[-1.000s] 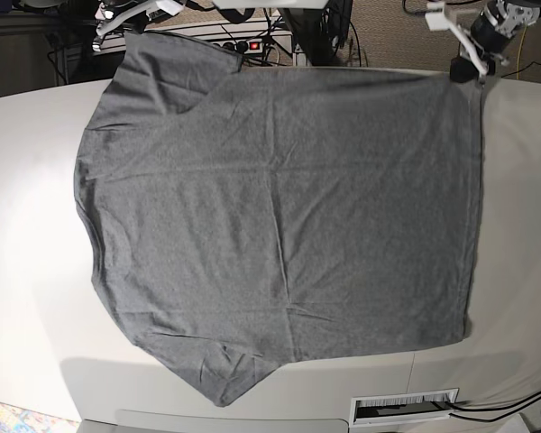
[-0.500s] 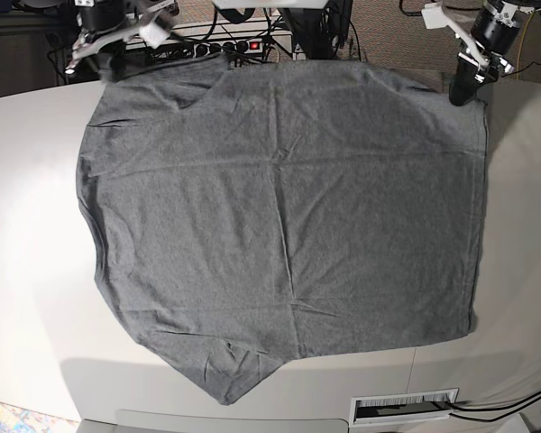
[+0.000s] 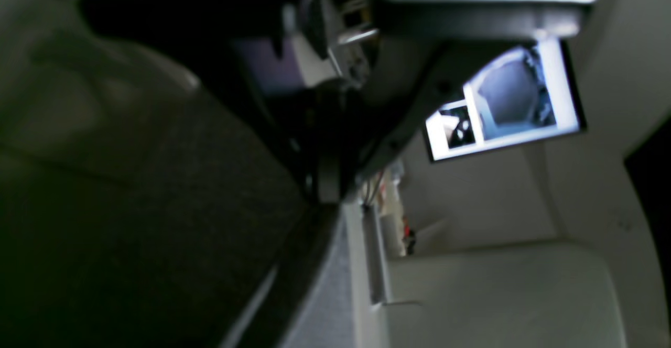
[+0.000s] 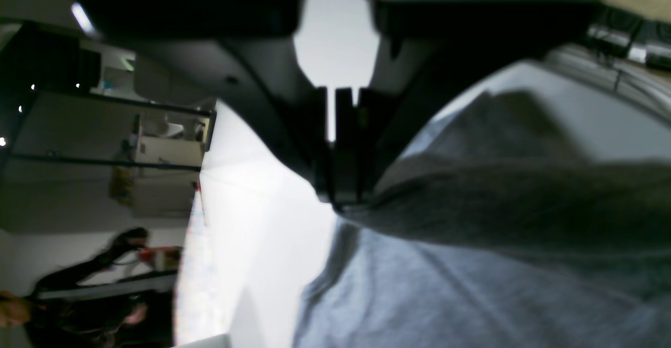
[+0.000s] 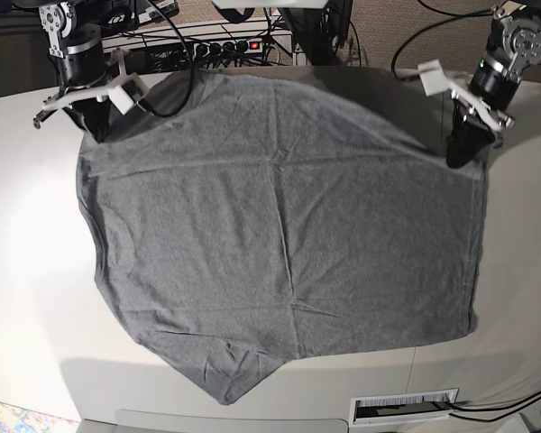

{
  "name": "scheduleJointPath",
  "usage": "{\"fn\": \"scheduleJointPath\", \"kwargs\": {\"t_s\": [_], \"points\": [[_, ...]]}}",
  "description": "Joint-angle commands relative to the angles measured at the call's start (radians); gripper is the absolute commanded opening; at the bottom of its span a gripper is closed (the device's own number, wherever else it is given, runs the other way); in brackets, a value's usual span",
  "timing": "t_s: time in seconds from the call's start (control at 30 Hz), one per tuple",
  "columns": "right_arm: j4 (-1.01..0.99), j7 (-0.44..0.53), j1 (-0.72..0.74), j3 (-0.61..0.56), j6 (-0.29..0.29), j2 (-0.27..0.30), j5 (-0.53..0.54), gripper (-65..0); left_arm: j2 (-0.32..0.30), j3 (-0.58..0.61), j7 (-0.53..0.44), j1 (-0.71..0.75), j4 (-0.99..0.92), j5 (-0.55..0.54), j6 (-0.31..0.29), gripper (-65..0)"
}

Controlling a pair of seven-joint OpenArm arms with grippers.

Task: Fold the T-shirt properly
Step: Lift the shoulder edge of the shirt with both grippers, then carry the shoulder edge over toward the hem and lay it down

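Both sets of jaws are closed, and each is pinched on grey fabric. Left gripper (image 5: 459, 155): fingers pressed together on the edge of the T-shirt (image 5: 279, 234) at its far hem corner, as the base view shows it; in the left wrist view the dark fingertips (image 3: 322, 188) meet with no gap, and cloth falls away below and to one side of them. Right gripper (image 5: 97, 126): fingers closed on the far sleeve-side edge of the same garment; the right wrist view shows the two dark fingers (image 4: 343, 180) drawn together with a fold of grey cloth starting at their tips and spreading away from them.

Between the two grips, the held far edge of the T-shirt sits raised in a shallow arc. Beyond that edge, toward the near side, the garment lies spread on the white table (image 5: 27, 253), wrinkled lightly, with one sleeve (image 5: 221, 379) reaching the near table edge and slightly creased. The hem runs straight away from the left gripper along that side of the cloth.

Behind both grippers, past the far table edge, a power strip (image 5: 225, 43) and a tangle of cables are visible. A lit monitor (image 3: 506, 101) appears beyond the left fingers in the wrist view, blurred.
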Motion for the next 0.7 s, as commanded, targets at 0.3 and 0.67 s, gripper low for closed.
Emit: {"fn": "scheduleJointPath", "kwargs": {"t_s": [0.3, 0.67], "points": [[-0.068, 0.053, 0.192, 0.008, -0.019, 0.012, 0.011, -65.0, 0.073, -0.008, -0.012, -0.240, -0.080, -0.120, 0.025, -65.0], [-0.245, 0.079, 0.448, 0.006, -0.019, 0.012, 0.120, -65.0, 0.179, -0.008, -0.068, -0.422, -0.314, -0.225, 0.025, -65.0]]}}
